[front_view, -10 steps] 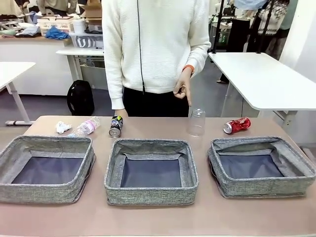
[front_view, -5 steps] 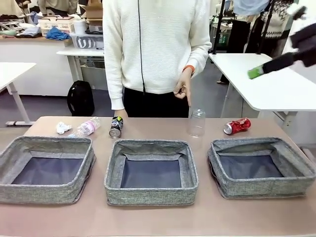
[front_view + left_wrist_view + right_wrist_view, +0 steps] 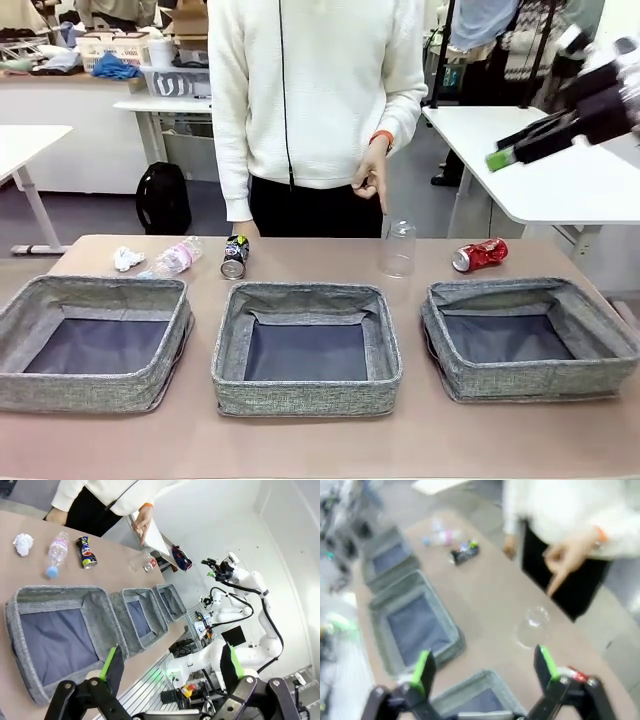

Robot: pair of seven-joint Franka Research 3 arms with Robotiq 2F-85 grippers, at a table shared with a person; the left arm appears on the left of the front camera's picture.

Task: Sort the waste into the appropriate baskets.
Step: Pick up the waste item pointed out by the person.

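Table [image 3: 310, 258], red can [image 3: 480, 254] lying crosswise

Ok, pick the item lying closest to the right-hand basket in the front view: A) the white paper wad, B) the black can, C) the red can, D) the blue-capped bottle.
C: the red can lies just behind the far rim of the right basket.
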